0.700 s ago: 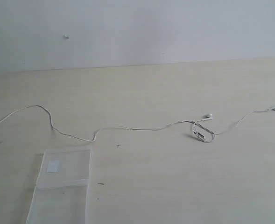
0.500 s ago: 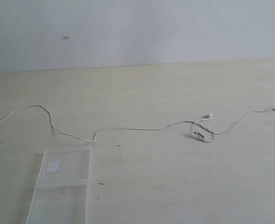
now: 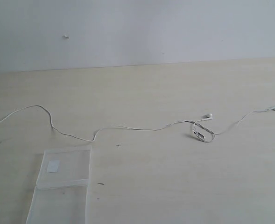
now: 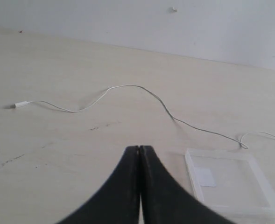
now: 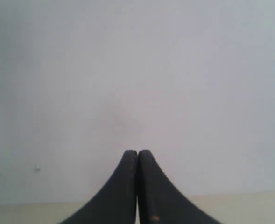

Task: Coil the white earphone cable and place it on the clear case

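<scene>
- Looks like a robot test bench in a lab or workroom (which of the two is hard to tell).
- A pale wood-grain tabletop [image 3: 174, 177] runs straight to a plain white wall [image 3: 174, 32].
- Dark scuff marks [image 4: 11, 161] dot the tabletop, and a small nub [image 3: 66, 36] sits on the wall.

Exterior high; left wrist low, same clear case [image 3: 65, 170]; right: wall [image 5: 137, 70]
</scene>
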### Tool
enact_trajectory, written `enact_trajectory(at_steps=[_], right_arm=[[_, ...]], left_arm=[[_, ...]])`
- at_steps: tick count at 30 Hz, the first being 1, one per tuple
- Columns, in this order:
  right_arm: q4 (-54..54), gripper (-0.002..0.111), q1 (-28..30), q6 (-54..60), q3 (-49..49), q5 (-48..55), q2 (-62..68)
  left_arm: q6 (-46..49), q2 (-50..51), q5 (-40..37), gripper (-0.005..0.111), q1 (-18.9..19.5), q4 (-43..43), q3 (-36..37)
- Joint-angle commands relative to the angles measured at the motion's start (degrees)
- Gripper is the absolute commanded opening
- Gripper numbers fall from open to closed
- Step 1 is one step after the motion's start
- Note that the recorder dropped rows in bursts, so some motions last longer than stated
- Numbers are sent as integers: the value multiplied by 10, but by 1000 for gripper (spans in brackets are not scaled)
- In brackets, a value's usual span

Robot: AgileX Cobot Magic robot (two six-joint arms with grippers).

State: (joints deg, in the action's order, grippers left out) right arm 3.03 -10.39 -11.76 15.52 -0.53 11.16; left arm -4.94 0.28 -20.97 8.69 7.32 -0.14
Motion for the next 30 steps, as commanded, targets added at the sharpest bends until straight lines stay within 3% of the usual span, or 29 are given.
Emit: enact_trajectory(at_steps=[1,5,8,14,17,20,24,30], right_arm=[[-2,0,3,-19,4,-56,2],[-2,0,3,-64,4,-110,30],[42,0,3,-63,37,-59,155],[157,0,3,-64,149,-56,367],[185,0,-29,-64,210,-44,443],[224,0,-99,-56,279,28,518],[199,0,-185,51,373,146,612],[-30,0,-236,339,495,300,742]], left_arm=[[3,-3,3,0,-1,-1,1],[3,-3,3,0,-1,-1,1],[3,-3,3,0,-1,-1,1],[3,-3,3,0,-1,-1,1],[3,-3,3,0,-1,-1,1],[3,-3,3,0,-1,-1,1],[3,-3,3,0,-1,-1,1],[3,-3,3,0,-1,-1,1]])
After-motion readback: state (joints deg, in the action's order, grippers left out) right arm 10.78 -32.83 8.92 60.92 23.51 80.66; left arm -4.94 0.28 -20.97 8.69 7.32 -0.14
